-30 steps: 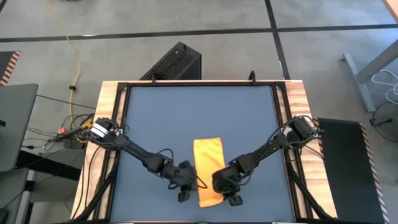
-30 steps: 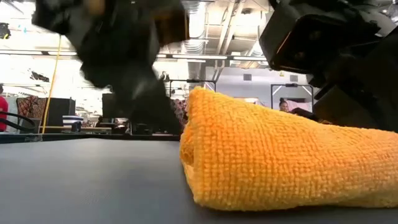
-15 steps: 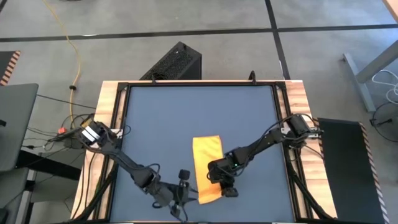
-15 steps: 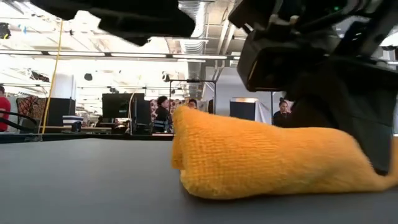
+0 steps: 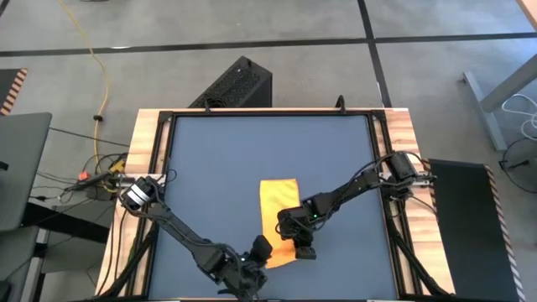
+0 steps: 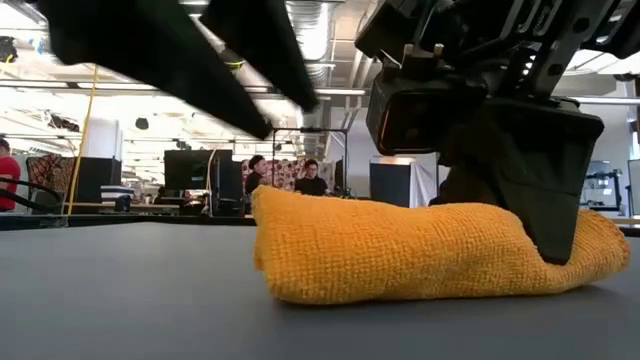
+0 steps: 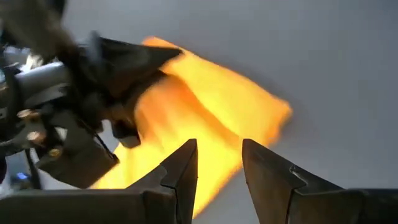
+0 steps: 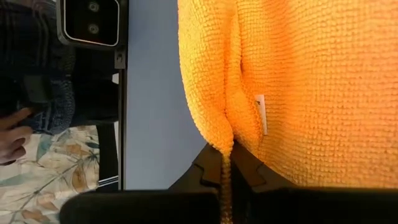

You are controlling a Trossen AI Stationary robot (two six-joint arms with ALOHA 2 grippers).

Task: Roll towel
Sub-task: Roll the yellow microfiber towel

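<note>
Even, bright overhead light falls on the table (image 5: 218, 159) in the high view, with only faint shadows. In the low view, ceiling strip lights glare at 12 o'clock, leaving the arms as dark silhouettes, blurred at 10 o'clock. The left wrist view is motion-smeared, the towel (image 7: 205, 118) overexposed yellow. The right wrist view is sharp on the cloth weave, dim at 9 o'clock.

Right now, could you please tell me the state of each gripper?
Left gripper: open, holding nothing, near the towel's front end.
Right gripper: shut on a fold of the towel.
</note>
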